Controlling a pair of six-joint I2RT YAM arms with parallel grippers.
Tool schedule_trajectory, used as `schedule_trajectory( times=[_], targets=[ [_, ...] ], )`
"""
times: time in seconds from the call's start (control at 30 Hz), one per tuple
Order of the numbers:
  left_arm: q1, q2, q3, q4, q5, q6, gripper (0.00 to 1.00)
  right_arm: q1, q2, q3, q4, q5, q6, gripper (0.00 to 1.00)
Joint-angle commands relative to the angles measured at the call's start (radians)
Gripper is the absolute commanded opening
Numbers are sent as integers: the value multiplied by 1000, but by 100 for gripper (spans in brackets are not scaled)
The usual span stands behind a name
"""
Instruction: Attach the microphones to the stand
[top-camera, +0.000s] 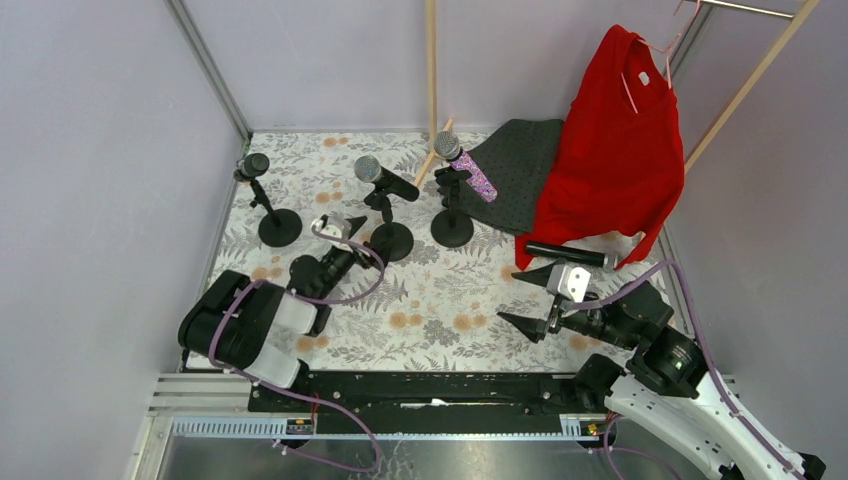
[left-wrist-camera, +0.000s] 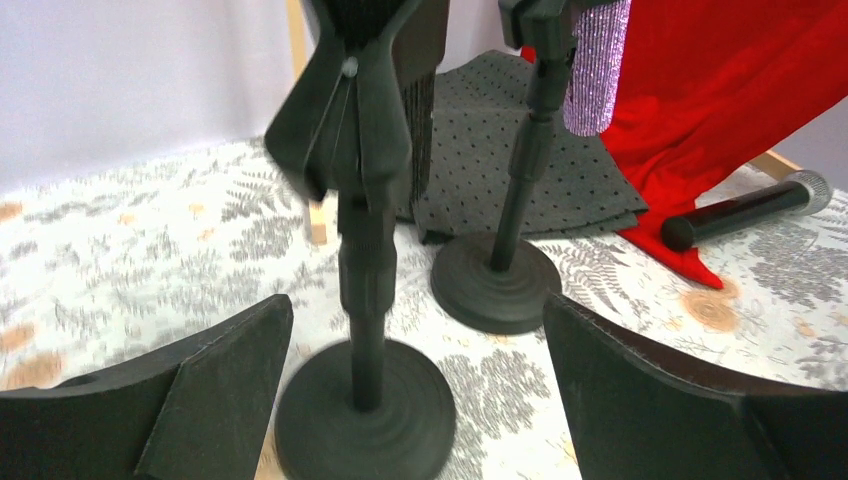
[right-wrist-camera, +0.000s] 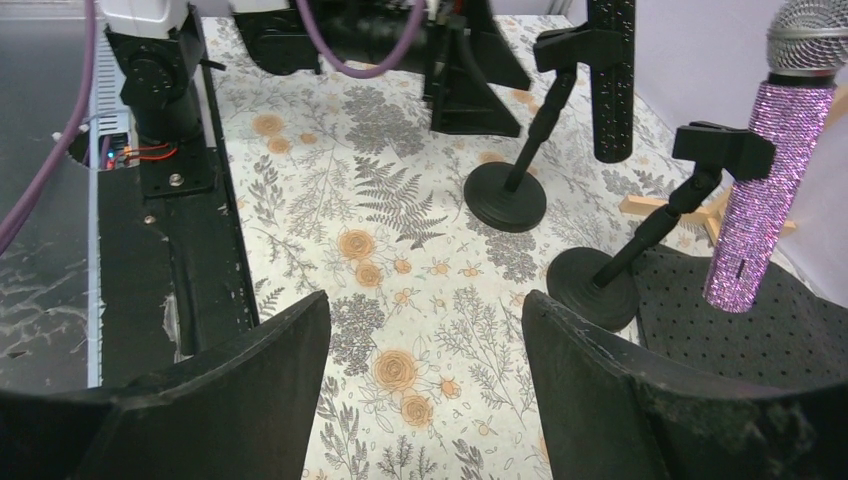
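Note:
Three black stands stand on the floral mat. The middle stand (top-camera: 392, 238) holds a black microphone (top-camera: 385, 180). The right stand (top-camera: 452, 228) holds the glittery purple-pink microphone (top-camera: 468, 168), which also shows in the right wrist view (right-wrist-camera: 760, 190). The left stand (top-camera: 278, 226) holds a black microphone with a dark round head. A third black microphone (top-camera: 565, 253) lies on the mat by the red garment, also in the left wrist view (left-wrist-camera: 745, 212). My left gripper (top-camera: 362, 243) is open, its fingers near the middle stand's pole. My right gripper (top-camera: 528, 298) is open and empty above the mat (right-wrist-camera: 425, 370).
A red garment (top-camera: 615, 150) hangs from a wooden rack (top-camera: 432, 70) at the back right, its hem reaching the mat. A dark grey dotted cloth (top-camera: 515, 165) lies behind the right stand. Purple walls enclose both sides. The black base rail (top-camera: 430, 390) runs along the near edge.

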Motion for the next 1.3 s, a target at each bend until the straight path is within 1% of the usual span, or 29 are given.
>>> schedule_trajectory(
  times=[0.0, 0.07, 0.1, 0.2, 0.27, 0.37, 0.4, 0.5, 0.6, 0.7, 0.8, 0.93, 1.1, 1.2, 1.27],
  targets=[
    [-1, -126, -128, 77, -96, -122, 99, 7, -20, -24, 41, 130, 83, 77],
    [-2, -215, -169, -14, -159, -177, 99, 8, -20, -38, 64, 217, 142, 79],
    [-3, -289, -182, -79, -172, -203, 99, 8, -17, -46, 72, 261, 172, 79],
    [-22, -506, -186, -382, -224, -271, 99, 8, -4, -58, 77, 383, 252, 81],
    [-46, -658, -176, -585, -279, -306, 99, 8, 7, -63, 82, 454, 325, 87],
    [-57, -876, -134, -896, -393, -382, 99, 8, 42, -58, 72, 531, 419, 99],
    [-57, -934, -110, -1005, -433, -414, 99, 8, 59, -52, 61, 563, 451, 100],
    [-57, -1048, -7, -1298, -499, -459, 99, 8, 112, -18, -3, 670, 570, 100],
    [-57, -1077, 103, -1489, -516, -487, 99, 7, 158, 22, -71, 778, 615, 100],
    [-56, -1057, 201, -1607, -462, -489, 99, 8, 171, 30, -104, 878, 604, 100],
    [-57, -1016, 283, -1694, -377, -440, 99, 8, 112, -3, -76, 939, 577, 100],
    [-56, -989, 375, -1795, -404, -386, 99, 8, -10, -59, -21, 962, 512, 100],
    [-56, -1062, 433, -1828, -433, -301, 99, 8, -152, -107, 19, 986, 475, 100],
    [-57, -1131, 427, -1824, -477, -267, 99, 8, -219, -133, 45, 992, 456, 100],
    [-57, -1193, 413, -1811, -464, -249, 99, 8, -258, -154, 74, 981, 436, 100]
  ],
)
